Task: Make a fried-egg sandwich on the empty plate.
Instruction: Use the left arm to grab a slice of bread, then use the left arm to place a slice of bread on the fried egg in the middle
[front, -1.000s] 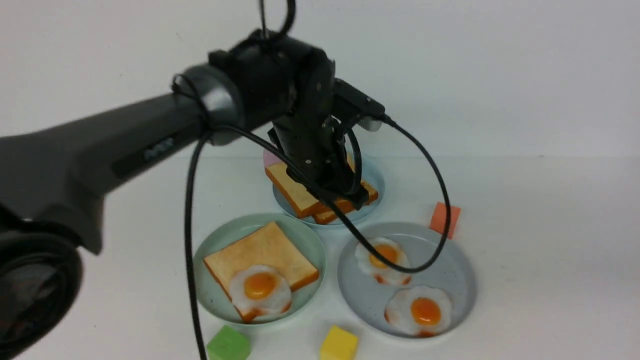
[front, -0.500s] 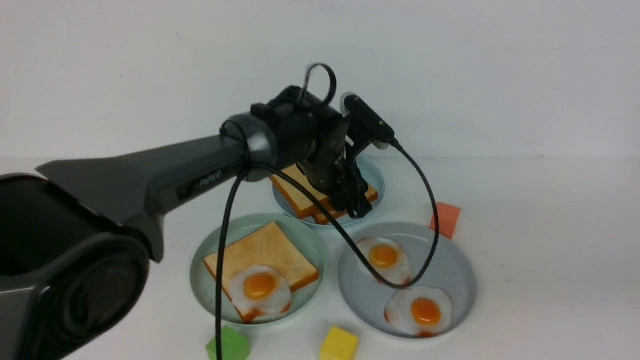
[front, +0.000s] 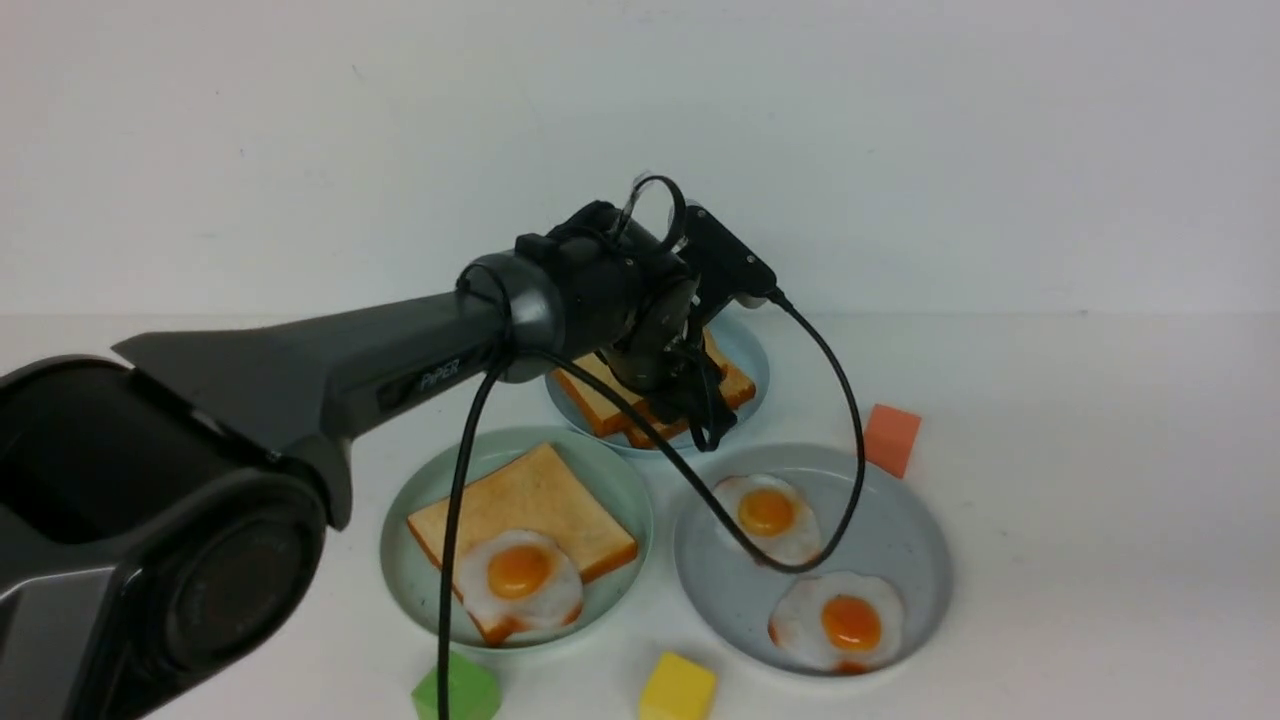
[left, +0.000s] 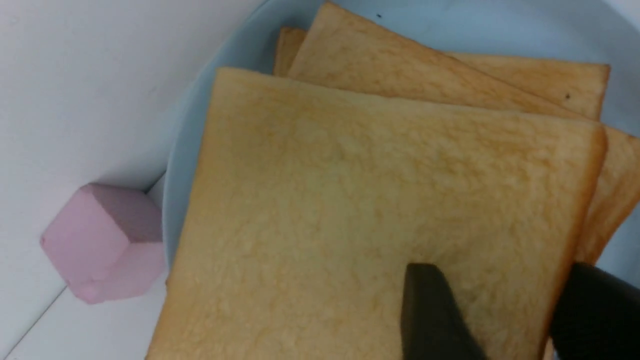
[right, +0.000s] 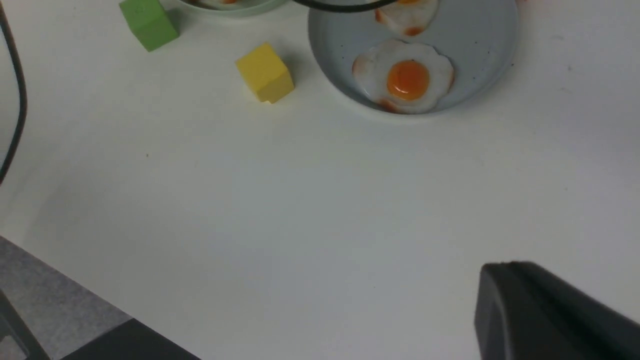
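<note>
The mint-green plate at front left holds one toast slice with a fried egg on top; a closed fried-egg sandwich is not in view. Behind it, a stack of toast slices lies on a small light-blue plate. My left gripper is at the stack's near right edge. In the left wrist view that gripper is open, one finger over the top slice, the other just past its crust. My right gripper is shut and empty above bare table.
A grey-blue plate at front right carries two fried eggs. An orange cube, a yellow cube and a green cube lie around the plates. A pink cube touches the light-blue plate's rim.
My left arm's wrist has dropped lower and stretched farther out, settling the gripper at the toast stack's edge. Plates, eggs and cubes have stayed put.
</note>
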